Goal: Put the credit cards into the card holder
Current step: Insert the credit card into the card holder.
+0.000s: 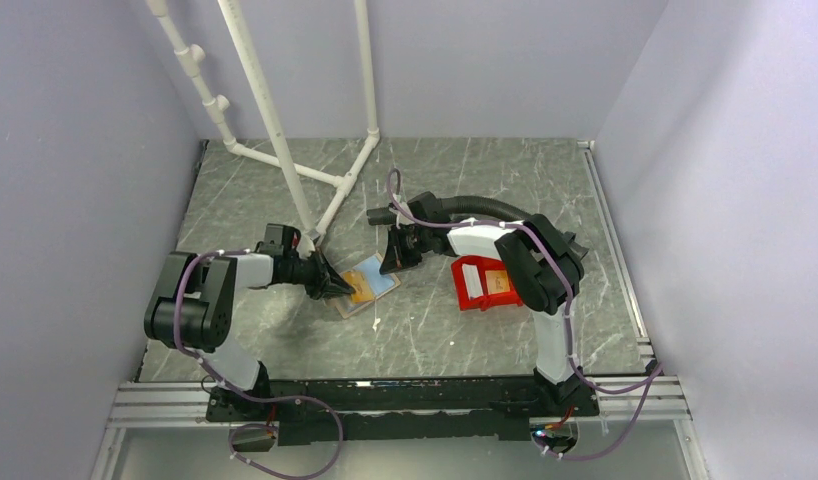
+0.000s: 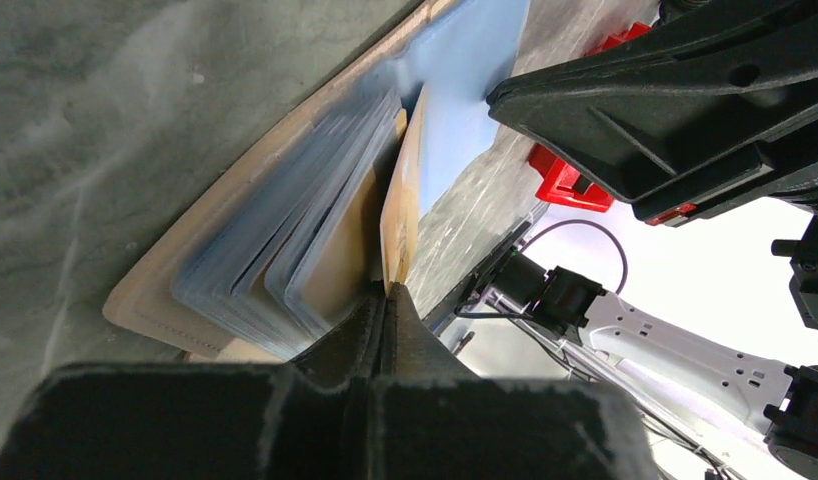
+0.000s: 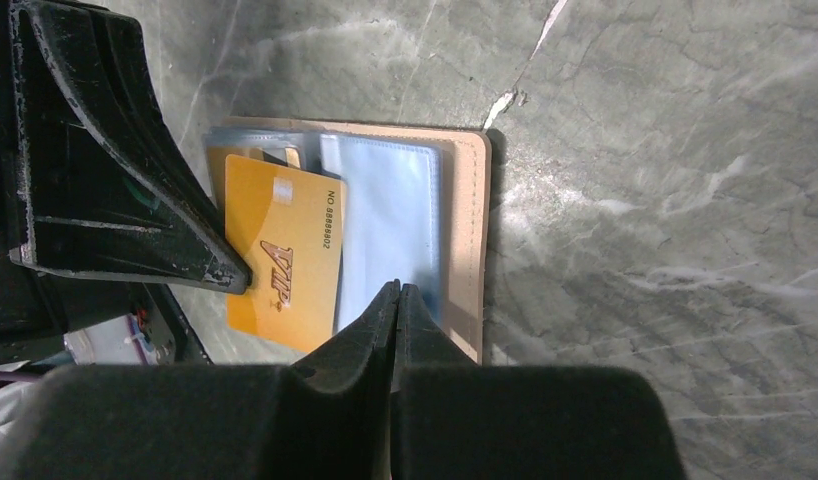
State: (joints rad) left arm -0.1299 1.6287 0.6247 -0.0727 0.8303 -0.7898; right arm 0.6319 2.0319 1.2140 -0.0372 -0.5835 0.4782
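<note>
The tan card holder (image 1: 383, 271) lies open on the grey marble table, its clear pockets fanned out (image 2: 285, 250). My left gripper (image 1: 332, 287) is shut on the edge of a tan-orange credit card (image 3: 283, 262) that stands partly inside the pockets; it shows edge-on in the left wrist view (image 2: 399, 215), just past my left gripper's tips (image 2: 388, 292). My right gripper (image 1: 391, 264) is shut on one clear pocket leaf (image 3: 390, 215) at the holder's other side (image 3: 471, 230), its tips (image 3: 397, 290) over that leaf. Other cards in the holder are partly visible.
A red plastic bin (image 1: 482, 283) with pale and orange items stands right of the holder, under my right arm. A white pipe frame (image 1: 285, 140) stands at the back left, one foot close to my left wrist. Grey walls close in the table.
</note>
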